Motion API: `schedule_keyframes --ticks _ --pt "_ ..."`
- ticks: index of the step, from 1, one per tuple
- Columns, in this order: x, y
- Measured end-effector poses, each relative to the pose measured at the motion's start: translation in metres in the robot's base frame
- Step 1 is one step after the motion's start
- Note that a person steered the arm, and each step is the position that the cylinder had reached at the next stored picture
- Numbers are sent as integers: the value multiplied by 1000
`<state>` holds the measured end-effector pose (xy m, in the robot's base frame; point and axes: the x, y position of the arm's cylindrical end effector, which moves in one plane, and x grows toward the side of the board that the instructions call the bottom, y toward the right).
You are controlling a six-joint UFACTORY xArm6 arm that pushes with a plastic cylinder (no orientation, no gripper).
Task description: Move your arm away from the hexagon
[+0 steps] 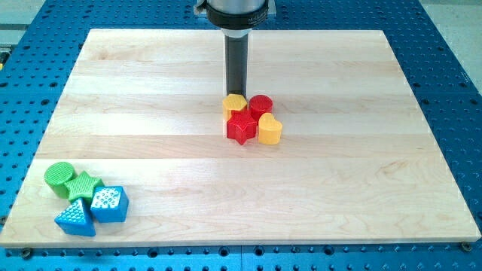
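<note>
My tip [236,94], a bare rod with no claw to open or close, touches the yellow hexagon [234,105] at board centre; retreating toward the view's bottom risks shoving it into the red star [241,127], red cylinder [260,105] and yellow heart [269,129]

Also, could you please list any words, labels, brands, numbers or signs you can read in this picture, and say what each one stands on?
None can be read.
The wooden board, the blue perforated table and the coloured plastic blocks carry no markings.
My tip, at the yellow hexagon block, is a plain dark rod.
The arm's grey collar shows only a blur, too small to read.
</note>
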<state>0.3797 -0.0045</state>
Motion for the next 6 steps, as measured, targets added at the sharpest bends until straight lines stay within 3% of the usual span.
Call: schedule_keyframes --ticks 2,6 --pt "-2 -3" --pt "0 -251"
